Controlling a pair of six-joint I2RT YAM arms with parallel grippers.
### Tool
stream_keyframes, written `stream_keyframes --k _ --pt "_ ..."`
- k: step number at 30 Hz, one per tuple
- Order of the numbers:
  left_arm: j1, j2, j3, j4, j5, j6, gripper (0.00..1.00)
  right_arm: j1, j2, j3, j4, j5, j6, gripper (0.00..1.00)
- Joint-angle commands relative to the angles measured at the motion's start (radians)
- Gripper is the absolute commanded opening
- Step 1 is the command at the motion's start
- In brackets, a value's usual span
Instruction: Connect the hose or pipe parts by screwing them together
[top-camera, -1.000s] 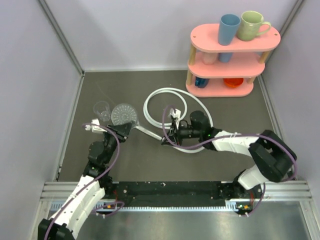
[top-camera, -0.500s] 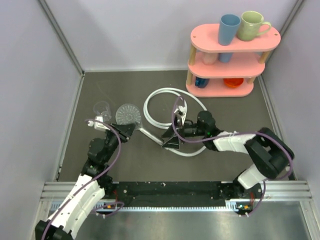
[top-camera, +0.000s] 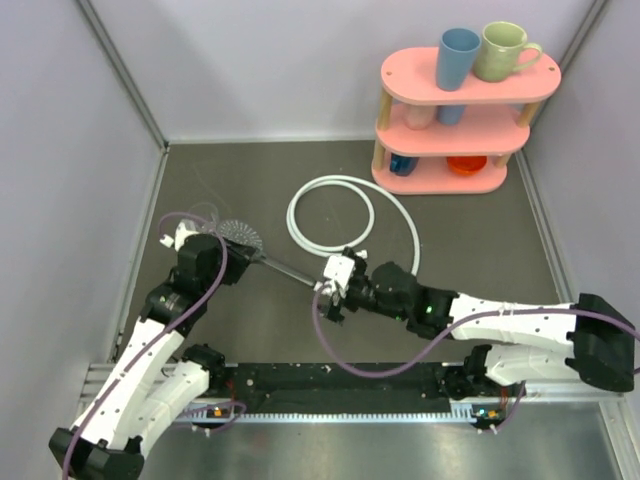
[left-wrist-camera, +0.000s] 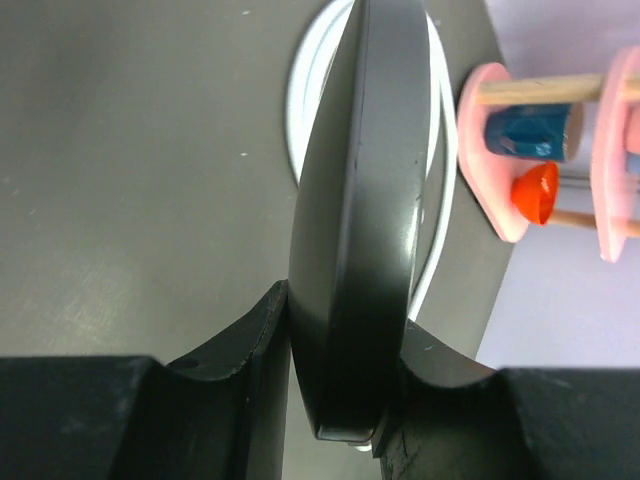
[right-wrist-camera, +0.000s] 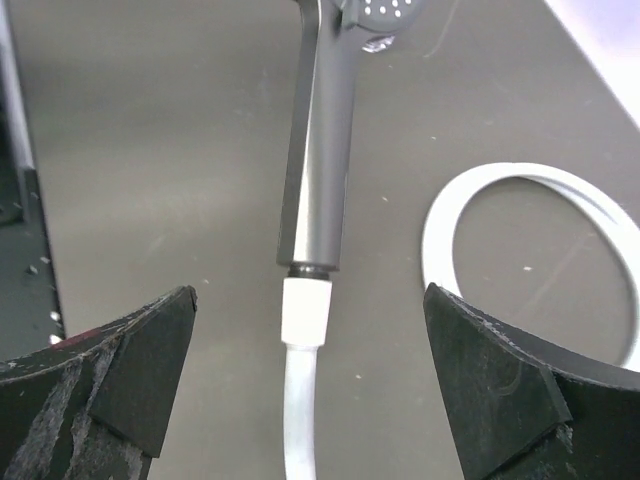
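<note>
The dark grey shower head (top-camera: 243, 235) is clamped edge-on (left-wrist-camera: 355, 250) by my left gripper (top-camera: 232, 248), which is shut on its round face. Its straight handle (right-wrist-camera: 320, 140) runs toward my right gripper (top-camera: 328, 290). The white hose (top-camera: 330, 180) lies in loops behind. The hose's white end fitting (right-wrist-camera: 305, 312) sits against the dark threaded end of the handle. My right gripper (right-wrist-camera: 310, 380) stands wide open around the hose just behind that fitting. Its fingers (right-wrist-camera: 130, 370) are well clear on both sides.
A pink three-tier shelf (top-camera: 455, 120) stands at the back right with a blue cup (top-camera: 460, 55) and a green mug (top-camera: 505, 50) on top. Grey walls close in left, right and behind. The hose loop (right-wrist-camera: 520, 200) lies behind my right gripper.
My right gripper has opened, let go of the hose fitting and risen a little. My left gripper has carried the shower head a little to the left.
</note>
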Motion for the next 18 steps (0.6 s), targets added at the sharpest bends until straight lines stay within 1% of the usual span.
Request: stream_keyframes --k 1,3,4,7,12,15,17,18 --pt "-0.001 0.040 0.150 -0.188 -0.049 -0.116 0.00 0.144 0.010 0.020 -0.020 0.416 -0.231 0.93" --pt "-0.001 0.046 0.165 -0.207 -0.051 -0.135 0.00 0.178 0.036 0.031 -0.007 0.465 -0.283 0.92" --pt "-0.001 0.046 0.171 -0.207 -0.054 -0.139 0.00 0.189 0.068 0.034 0.002 0.514 -0.298 0.91" --pt "-0.001 0.049 0.184 -0.216 -0.052 -0.150 0.00 0.229 0.134 0.058 0.040 0.592 -0.352 0.90" --pt "-0.001 0.060 0.184 -0.225 -0.017 -0.169 0.00 0.241 0.212 0.094 0.092 0.616 -0.364 0.85" --pt "-0.001 0.049 0.156 -0.212 0.014 -0.195 0.00 0.241 0.254 0.106 0.144 0.600 -0.369 0.74" --pt "-0.001 0.034 0.128 -0.198 0.027 -0.218 0.00 0.242 0.292 0.120 0.165 0.612 -0.374 0.68" --pt "-0.001 0.028 0.119 -0.193 0.047 -0.225 0.00 0.244 0.303 0.132 0.180 0.619 -0.380 0.59"
